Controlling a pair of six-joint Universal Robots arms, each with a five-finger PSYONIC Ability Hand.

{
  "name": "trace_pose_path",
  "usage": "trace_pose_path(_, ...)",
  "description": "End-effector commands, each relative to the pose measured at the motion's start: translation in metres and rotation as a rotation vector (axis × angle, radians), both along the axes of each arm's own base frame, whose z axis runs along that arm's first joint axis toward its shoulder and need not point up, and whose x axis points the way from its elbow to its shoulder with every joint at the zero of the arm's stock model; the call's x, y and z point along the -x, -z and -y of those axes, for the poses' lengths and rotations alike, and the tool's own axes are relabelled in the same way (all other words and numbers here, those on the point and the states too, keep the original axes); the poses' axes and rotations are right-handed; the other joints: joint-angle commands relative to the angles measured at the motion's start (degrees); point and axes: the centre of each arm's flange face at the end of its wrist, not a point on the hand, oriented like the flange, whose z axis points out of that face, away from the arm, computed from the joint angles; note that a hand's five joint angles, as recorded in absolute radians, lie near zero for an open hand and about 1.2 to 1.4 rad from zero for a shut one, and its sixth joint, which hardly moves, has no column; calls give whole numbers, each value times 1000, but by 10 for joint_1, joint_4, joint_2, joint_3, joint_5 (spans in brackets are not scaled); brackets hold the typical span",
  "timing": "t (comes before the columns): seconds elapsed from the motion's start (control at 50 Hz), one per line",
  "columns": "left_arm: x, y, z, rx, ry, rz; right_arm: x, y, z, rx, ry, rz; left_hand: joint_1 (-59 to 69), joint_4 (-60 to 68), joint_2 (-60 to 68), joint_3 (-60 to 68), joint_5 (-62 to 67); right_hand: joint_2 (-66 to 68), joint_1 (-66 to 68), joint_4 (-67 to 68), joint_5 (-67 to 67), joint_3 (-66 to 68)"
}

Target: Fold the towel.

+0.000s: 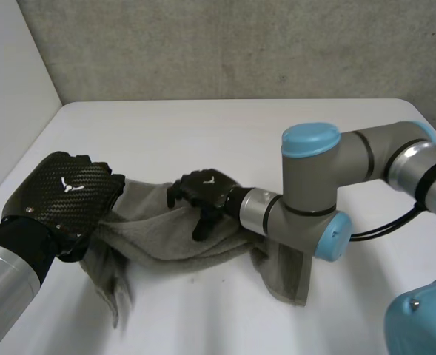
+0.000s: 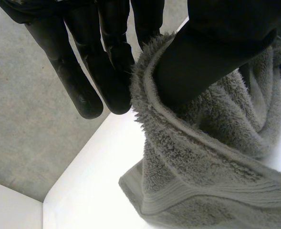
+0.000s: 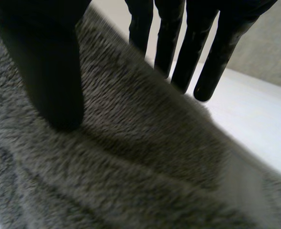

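Note:
A grey towel [image 1: 166, 238] lies bunched across the white table [image 1: 203, 126], with one end hanging toward the front left. My left hand [image 1: 66, 194] is at the towel's left end. In the left wrist view a fold of the towel [image 2: 212, 157] is pinched between the thumb [image 2: 202, 52] and the straight fingers [image 2: 83, 71]. My right hand [image 1: 206, 191] is at the towel's middle. In the right wrist view its thumb [image 3: 49, 71] rests on the towel [image 3: 130, 157] and its straight fingers [image 3: 212, 52] stand apart beyond a raised fold.
My right arm's wrist [image 1: 314, 192] reaches over the towel's right part. A concrete wall [image 1: 240, 44] rises behind the table's far edge. Bare table lies beyond the towel and in front of it.

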Motion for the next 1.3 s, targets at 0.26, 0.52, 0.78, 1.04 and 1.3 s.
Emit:
trace_pose_path(0.26,5,10,22,-15,-43,21,43,-106,23,299,237,21,121,102,103,104,108,444,496,448,459,442)
trace_pose_path(0.52,13,48,74,-27,-132,22,117,-152,-49,526,274,-196,121,102,103,104,108,444,496,448,459,442)
trace_pose_path(0.78,33,104,81,-189,-77,141,130,-76,-69,409,184,-594,121,102,103,104,108,444,496,448,459,442)
trace_pose_path(1.04,82,40,172,49,-83,-3,79,-120,35,701,444,-365,121,102,103,104,108,444,496,448,459,442)
trace_pose_path(1.3,88,-135,214,760,-110,-480,92,-261,67,1308,780,222,121,102,103,104,108,444,496,448,459,442)
